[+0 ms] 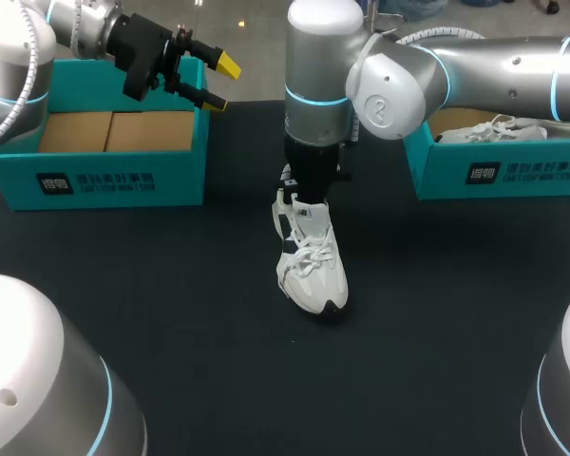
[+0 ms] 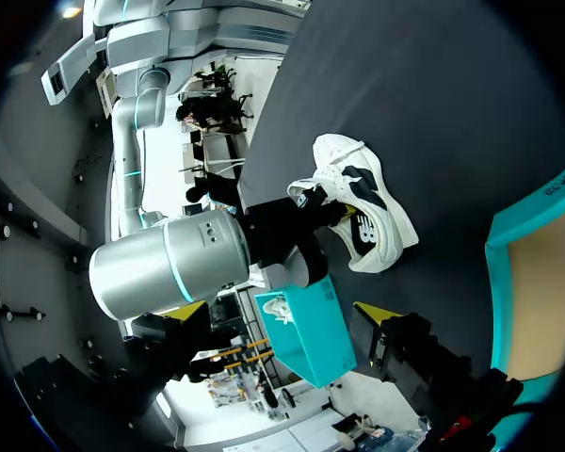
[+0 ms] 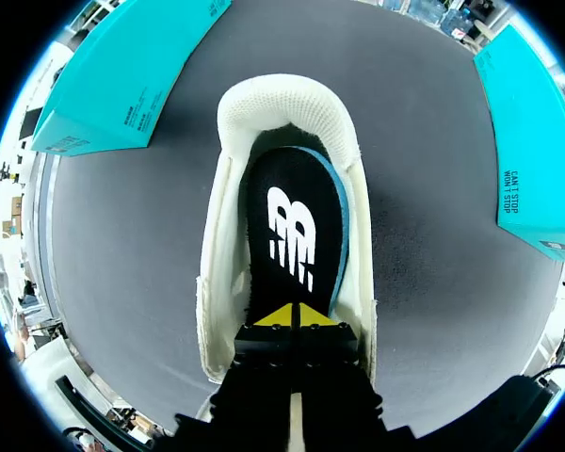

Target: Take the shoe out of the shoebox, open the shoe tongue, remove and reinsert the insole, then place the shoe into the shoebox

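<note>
left shoebox [image 1: 123,180] sits at 10 o'clock on the black table [image 1: 171,313], teal walls, brown cardboard floor showing, no shoe in it. left arm [image 1: 76,24] comes in at the 10 o'clock corner and hangs over that box's far right corner. left gripper [image 1: 220,84] is released, its yellow tips are spread apart with nothing between them, and it points toward 3 o'clock, up off the table. in the left wrist view we see the left shoebox's rim [image 2: 532,221] beside that gripper and the shoe [image 2: 377,202] ahead of it across open table, well apart.

the shoe [image 1: 309,271] is white with dark side panels. it stands upright on its sole just right of table centre, outside both boxes, heel toward 12 o'clock, toe toward 6, laces loose. right arm [image 1: 399,90] comes in from 2 o'clock, bends at the elbow and drops straight down onto the shoe's opening. its fingers are hidden in the head view.

in the right wrist view the right gripper [image 3: 297,315] is clenched, yellow tips pressed together with no gap, down inside the shoe at the tongue end. the insole [image 3: 297,217] is black with a white logo and a blue edge. it lies in the shoe ahead of the tips and runs to the heel collar. we cannot tell whether the tips pinch its edge or just rest on it.

right shoebox [image 1: 513,176] sits at 2 o'clock, teal, with a second white shoe [image 1: 494,130] lying in it.
</note>
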Controlling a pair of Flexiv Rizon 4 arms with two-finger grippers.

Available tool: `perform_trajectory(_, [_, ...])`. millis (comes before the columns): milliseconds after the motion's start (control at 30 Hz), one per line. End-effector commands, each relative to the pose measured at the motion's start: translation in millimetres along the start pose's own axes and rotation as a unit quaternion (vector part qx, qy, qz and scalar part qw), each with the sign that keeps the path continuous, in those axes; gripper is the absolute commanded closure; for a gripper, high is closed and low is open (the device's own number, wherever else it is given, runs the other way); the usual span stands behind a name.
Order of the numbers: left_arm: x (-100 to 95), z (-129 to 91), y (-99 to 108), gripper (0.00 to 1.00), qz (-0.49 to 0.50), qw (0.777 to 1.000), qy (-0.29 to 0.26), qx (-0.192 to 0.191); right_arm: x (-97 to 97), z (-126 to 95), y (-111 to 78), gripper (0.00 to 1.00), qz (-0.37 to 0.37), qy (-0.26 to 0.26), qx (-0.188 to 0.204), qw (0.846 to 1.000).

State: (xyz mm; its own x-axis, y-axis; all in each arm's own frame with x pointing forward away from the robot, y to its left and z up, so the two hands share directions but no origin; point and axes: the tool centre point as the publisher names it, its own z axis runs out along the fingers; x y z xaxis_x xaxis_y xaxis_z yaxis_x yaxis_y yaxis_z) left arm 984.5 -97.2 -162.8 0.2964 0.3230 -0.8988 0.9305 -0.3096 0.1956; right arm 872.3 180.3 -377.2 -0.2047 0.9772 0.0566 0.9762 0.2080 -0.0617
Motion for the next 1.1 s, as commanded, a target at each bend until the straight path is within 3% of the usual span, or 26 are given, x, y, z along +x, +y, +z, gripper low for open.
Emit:
perform_trajectory(33, [0.2,-0.2,0.3,0.0,0.0,1.0,0.001,0.001,4.4,13.5,2.1,1.0,-0.003,-0.008,-0.016,1.0])
perform_trajectory(300, [0.2,-0.2,0.3,0.0,0.0,1.0,0.001,0.001,8.7,18.1,4.9,1.0,-0.013,-0.02,-0.03,0.999])
perform_trajectory(667, [0.2,-0.2,0.3,0.0,0.0,1.0,0.001,0.001,0.8,-27.1,13.4,1.0,-0.015,-0.085,-0.109,0.99])
perform_trajectory(1100, [0.2,-0.2,0.3,0.0,0.0,1.0,0.001,0.001,0.2,-4.3,38.2,1.0,-0.046,-0.11,-0.155,0.981])
